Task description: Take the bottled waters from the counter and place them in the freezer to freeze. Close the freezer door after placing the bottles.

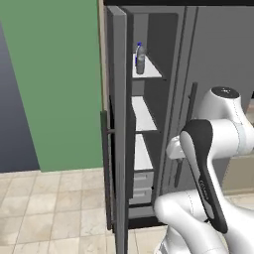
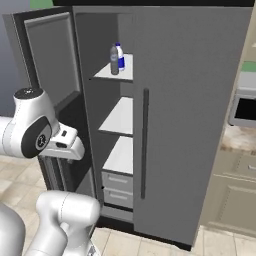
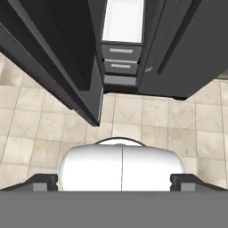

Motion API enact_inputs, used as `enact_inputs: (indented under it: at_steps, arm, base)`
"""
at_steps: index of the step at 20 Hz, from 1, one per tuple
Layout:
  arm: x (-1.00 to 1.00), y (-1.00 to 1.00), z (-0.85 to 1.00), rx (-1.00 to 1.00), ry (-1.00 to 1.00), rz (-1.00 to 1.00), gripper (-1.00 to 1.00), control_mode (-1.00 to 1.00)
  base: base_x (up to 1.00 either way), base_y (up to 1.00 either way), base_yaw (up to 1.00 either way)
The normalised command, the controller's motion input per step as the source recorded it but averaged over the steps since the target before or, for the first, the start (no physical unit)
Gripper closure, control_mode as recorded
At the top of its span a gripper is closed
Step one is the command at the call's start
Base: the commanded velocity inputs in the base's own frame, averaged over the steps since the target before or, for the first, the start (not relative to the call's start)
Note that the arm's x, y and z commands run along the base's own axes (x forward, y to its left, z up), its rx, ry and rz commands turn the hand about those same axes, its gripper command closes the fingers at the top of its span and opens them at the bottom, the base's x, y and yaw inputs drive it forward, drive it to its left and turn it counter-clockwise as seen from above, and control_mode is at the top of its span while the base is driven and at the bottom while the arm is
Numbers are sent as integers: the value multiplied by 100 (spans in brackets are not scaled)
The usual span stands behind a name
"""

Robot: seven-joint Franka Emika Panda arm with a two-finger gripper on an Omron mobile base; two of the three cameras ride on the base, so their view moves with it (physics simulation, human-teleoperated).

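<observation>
Far left is a green wall [image 1: 54, 84] over a pale tile floor [image 1: 49, 208]. Next comes the freezer door [image 1: 118, 124], swung wide open & seen edge-on from the left base cam. Inside the freezer [image 2: 102, 100], the two bottled waters [image 2: 117, 58] stand upright, side by side, on the top white shelf [image 2: 120, 72], close to its front edge. Two more white shelves sit below, then grey drawers [image 2: 118, 189] at the bottom. To the right, the other fridge door [image 2: 190, 115] is shut. In the hand cam the fingers [image 3: 116, 181] are spread wide apart w/ nothing between them, pointing down at the floor in front of the freezer.
</observation>
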Motion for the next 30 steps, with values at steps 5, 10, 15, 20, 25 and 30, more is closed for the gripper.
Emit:
enact_inputs:
  at_steps: [5, 10, 15, 20, 25, 30]
  arm:
    - [0, 0, 0, 0, 0, 0, -100, 100]
    - [0, 0, 0, 0, 0, 0, -100, 100]
    - [0, 0, 0, 0, 0, 0, -100, 100]
    - [0, 0, 0, 0, 0, 0, -100, 100]
    - [0, 0, 0, 0, 0, 0, -100, 100]
    - [0, 0, 0, 0, 0, 0, -100, 100]
  base:
    - [-34, 52, -16]
    - [-11, 53, -18]
    - [0, 49, -21]
    - [0, 35, -8]
    - [8, 28, 0]
    - [23, 10, 0]
